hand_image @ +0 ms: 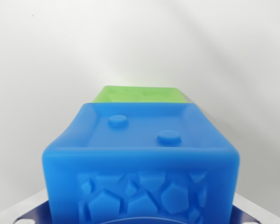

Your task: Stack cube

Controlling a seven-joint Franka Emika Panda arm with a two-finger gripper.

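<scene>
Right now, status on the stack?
Gripper fingers partly in frame, state unknown. Soft blue rubber cube fills the wrist view, two round studs up. Green cube right behind it. Nothing in the way.

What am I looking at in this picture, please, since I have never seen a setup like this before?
This is a single view from a camera mounted on a robot arm's wrist, so it looks out past the arm's gripper. Filling the foreground is a soft-looking blue cube, with two round studs on its recessed top and raised pebble shapes on its near side. Behind it sits a green cube, mostly hidden. The background is a plain white surface. The dark blue pieces at the bottom corners are probably gripper parts; whether the cube is held is unclear.
</scene>
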